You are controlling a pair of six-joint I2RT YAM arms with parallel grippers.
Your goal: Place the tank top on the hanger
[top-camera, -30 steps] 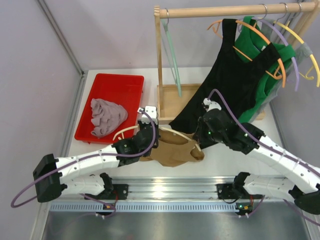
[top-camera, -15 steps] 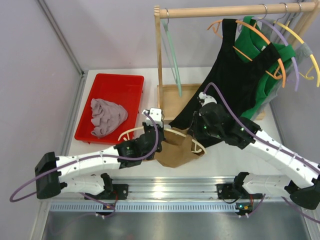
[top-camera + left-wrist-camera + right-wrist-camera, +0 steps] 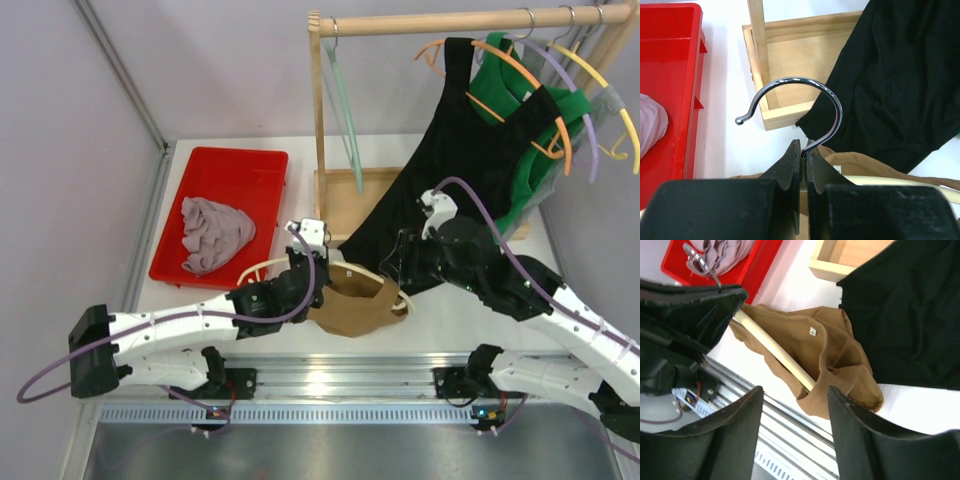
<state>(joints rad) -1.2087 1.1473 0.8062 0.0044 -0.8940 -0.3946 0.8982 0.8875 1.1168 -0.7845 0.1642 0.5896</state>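
The cream-white hanger (image 3: pixel 256 267) is held low over the table's front middle. My left gripper (image 3: pixel 305 262) is shut on its neck, just under the metal hook (image 3: pixel 835 107). In the left wrist view the jaws (image 3: pixel 803 145) pinch the hook's stem. The tan-brown tank top (image 3: pixel 355 305) hangs bunched on the hanger's right arm (image 3: pixel 775 352), and that arm passes through its strap. My right gripper (image 3: pixel 405 262) hovers just right of the fabric. In its wrist view it (image 3: pixel 795 392) is open, with nothing between the fingers and the tank top (image 3: pixel 825 345) beyond them.
A red tray (image 3: pixel 240 165) at the back left holds a mauve-grey cloth (image 3: pixel 212 232). The wooden rack (image 3: pixel 350 200) stands behind, carrying a large black garment (image 3: pixel 470 170), a green garment (image 3: pixel 520 85), orange hangers and a pale green hanger (image 3: pixel 345 110). The black hem reaches close to the tank top.
My right gripper has opened, let go of the tank top and moved up. The top is still bunched on the hanger's right arm.
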